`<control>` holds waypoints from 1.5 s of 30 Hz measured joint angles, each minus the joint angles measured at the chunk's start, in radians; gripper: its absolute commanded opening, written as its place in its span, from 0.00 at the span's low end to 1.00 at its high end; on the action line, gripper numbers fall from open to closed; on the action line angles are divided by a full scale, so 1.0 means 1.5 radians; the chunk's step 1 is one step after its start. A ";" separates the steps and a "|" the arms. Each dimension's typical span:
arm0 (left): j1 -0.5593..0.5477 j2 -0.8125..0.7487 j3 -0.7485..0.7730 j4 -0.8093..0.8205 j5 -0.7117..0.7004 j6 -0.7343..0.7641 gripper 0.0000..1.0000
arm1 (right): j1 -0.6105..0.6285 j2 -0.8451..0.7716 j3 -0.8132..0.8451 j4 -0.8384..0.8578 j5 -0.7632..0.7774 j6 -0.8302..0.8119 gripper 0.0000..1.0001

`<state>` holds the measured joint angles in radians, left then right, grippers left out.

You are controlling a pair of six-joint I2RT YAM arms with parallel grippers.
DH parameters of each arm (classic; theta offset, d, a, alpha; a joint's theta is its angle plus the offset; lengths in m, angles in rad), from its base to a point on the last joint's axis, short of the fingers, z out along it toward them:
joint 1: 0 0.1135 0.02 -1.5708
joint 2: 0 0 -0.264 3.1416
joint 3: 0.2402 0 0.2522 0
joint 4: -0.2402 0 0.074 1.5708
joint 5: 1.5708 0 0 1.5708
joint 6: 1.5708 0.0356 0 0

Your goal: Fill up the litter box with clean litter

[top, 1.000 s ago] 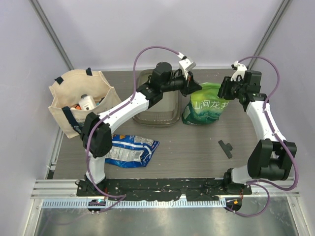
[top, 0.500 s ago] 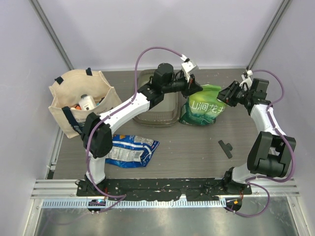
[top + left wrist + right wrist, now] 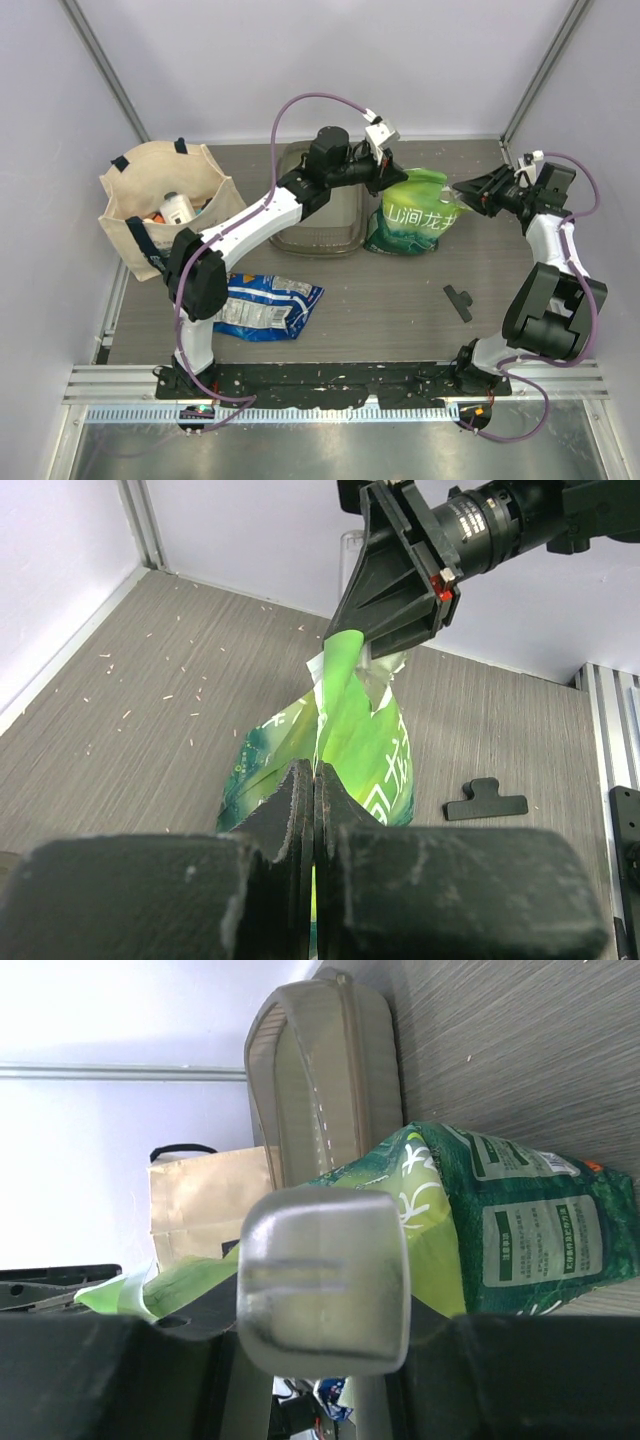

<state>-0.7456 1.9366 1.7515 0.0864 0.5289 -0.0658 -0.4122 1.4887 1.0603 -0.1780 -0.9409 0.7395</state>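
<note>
Holding the green-and-white printed plastic bag [image 3: 415, 220] with my left arm, I have it upright on the table with its mouth stretched. My left pincer [image 3: 313, 775] is clamped tight on the bag's near top edge, pads pressed together with green film between them. My right pincer [image 3: 385, 645] sits straight across from it, and its tips appear to pinch a clear plastic scoop that reaches into the bag; I judge that a grip, though the contact itself is partly hidden.

The translucent smoky grey-brown rectangular plastic litter box [image 3: 315, 247] lies just beside and to the left of the left pincer, partly under that arm, apart from the bag. Seen from the right wrist, it lies beyond the bag, and I see no heap of tan granules in it. Only a few stray granules of the clean litter are in sight, on the table; I take the rest to be inside the bag. A small black plastic clip [image 3: 459, 301] lies on the table well nearer the bases than the right pincer.

By my reckoning the task is early: the bag is open and I am scooping litter from it. Lifting out the filled scoop and emptying it into the litter box are left.
</note>
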 measured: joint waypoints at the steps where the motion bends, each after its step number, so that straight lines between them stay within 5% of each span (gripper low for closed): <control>1: 0.001 0.000 0.000 0.000 -0.001 0.001 0.00 | -0.006 0.000 0.002 -0.003 -0.002 -0.001 0.01; 45: 0.019 0.000 0.010 -0.013 0.002 0.021 0.00 | -0.103 0.016 0.008 0.096 -0.126 0.107 0.01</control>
<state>-0.7174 1.9366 1.7668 0.0662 0.5316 -0.0345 -0.5671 1.5124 1.0725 -0.0341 -1.1301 0.9001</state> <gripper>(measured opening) 0.013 0.344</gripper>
